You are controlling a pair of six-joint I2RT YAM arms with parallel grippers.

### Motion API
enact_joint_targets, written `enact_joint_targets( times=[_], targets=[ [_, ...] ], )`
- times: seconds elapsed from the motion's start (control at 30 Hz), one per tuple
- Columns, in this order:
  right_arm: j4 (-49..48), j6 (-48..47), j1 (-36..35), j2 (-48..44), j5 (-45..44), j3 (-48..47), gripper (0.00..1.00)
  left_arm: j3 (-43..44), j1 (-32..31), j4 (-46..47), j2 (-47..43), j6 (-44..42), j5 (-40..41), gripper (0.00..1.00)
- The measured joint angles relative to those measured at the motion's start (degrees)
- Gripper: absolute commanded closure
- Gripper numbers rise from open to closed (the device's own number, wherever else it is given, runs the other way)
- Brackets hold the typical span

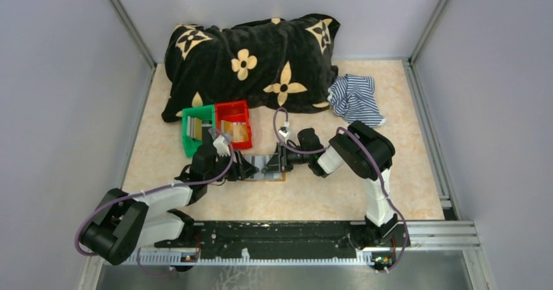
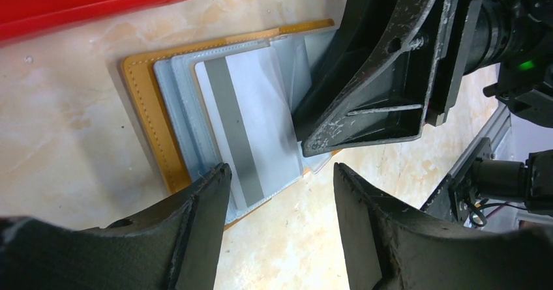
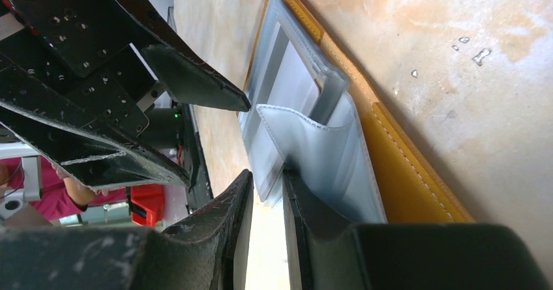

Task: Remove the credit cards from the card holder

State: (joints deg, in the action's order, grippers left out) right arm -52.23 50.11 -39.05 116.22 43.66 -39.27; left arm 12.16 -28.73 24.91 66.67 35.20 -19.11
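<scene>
Two arms meet over the card holder point(image 1: 269, 174), which lies open on the table point(image 1: 313, 199) just in front of the red bin point(image 1: 233, 122) and green bin point(image 1: 195, 130). The left arm point(image 1: 163, 202) runs low from its base toward ctr. The right arm point(image 1: 373, 195) rises to a bent elbow, then reaches left, so the grippers face each other across the holder. The left gripper point(image 2: 280, 169) hangs w/ fingers spread wide, nothing btwn them, over one edge of the holder. The right gripper point(image 3: 266, 173) has its fingers nearly together, pinching a clear-grey pocket panel. Overhead cam hides the holder's inside. Left wrist cam shows a whitish credit card point(image 2: 251, 101) w/ grey stripe in the top pocket. Only the right wrist cam shows the lifted panel in the pinch.
</scene>
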Motion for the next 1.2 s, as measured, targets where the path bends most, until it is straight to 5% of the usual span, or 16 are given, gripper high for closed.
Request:
enact_joint_targets(
  times=[0.93,1.2],
  targets=[
    [0.4,0.5,0.0,0.0,0.2,-0.2,0.75,-0.9,0.2,10.9,7.0,1.3,-4.0,0.36],
    [0.5,0.5,0.0,0.1,0.0,-0.3,0.82,-2.0,0.3,15.0,8.7,2.7,-5.2,0.36]
  ],
)
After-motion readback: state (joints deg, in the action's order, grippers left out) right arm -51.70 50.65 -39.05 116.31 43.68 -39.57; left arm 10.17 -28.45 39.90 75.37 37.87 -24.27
